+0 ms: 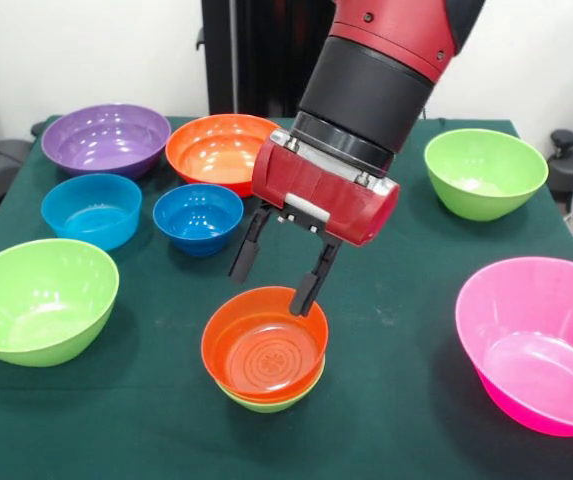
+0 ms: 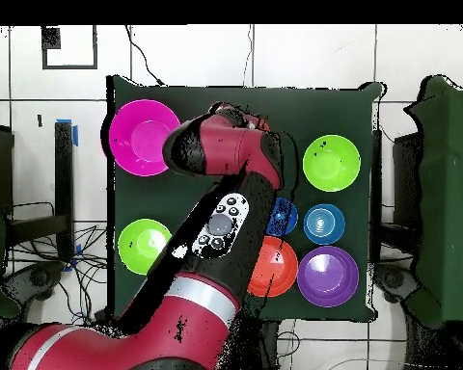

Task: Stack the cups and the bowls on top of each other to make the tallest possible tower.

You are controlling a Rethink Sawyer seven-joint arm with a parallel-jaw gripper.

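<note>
No legible text, labels, brand marks, numbers or signs in either view.

Front view: bowls plain, glossy, unprinted. The orange bowl (image 1: 264,347) shows only moulded concentric rings on its inner floor, no lettering. The red housing above the claw (image 1: 275,272) carries a pale rectangular patch, nothing readable on it.

Overhead view: the arm's control pad (image 2: 221,224) shows round buttons, any markings too small to read. A black square outline (image 2: 68,46) is on the floor tiles, no characters inside it. Counter (image 2: 351,106) cloth plain dark green, no print.
</note>
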